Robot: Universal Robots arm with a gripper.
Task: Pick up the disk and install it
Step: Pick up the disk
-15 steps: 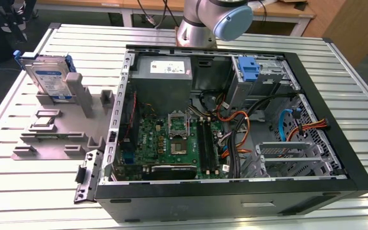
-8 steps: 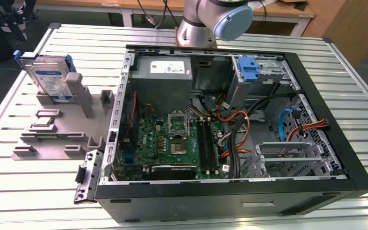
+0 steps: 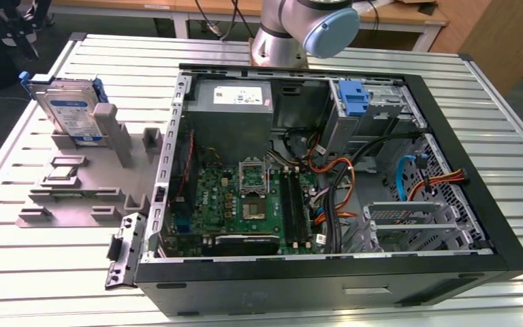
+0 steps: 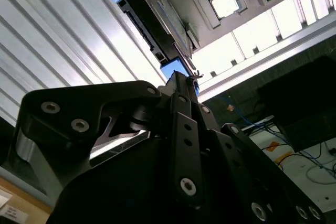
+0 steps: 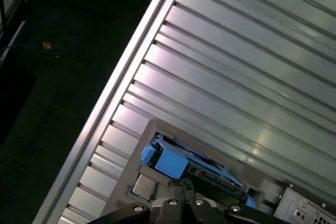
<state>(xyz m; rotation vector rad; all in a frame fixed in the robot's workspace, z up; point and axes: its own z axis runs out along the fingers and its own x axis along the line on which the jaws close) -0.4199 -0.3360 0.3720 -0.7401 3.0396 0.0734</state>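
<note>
Slatted table point(image 3: 479, 102) carries open PC case point(image 3: 506, 252); to the exterior view's left of it, grey rack point(image 3: 71, 197) holds the disk point(image 3: 66, 112) upright on edge. In both wrist views the gripper point(image 5: 181, 183) hangs near disk's blue end, fingers together.

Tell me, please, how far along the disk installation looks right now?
Nothing looks done yet: the disk stands upright in its grey holder beside the open computer case. In hand: the gripper hovers close to the disk's blue carrier. Left: both the pickup and the seating in the case.
</note>
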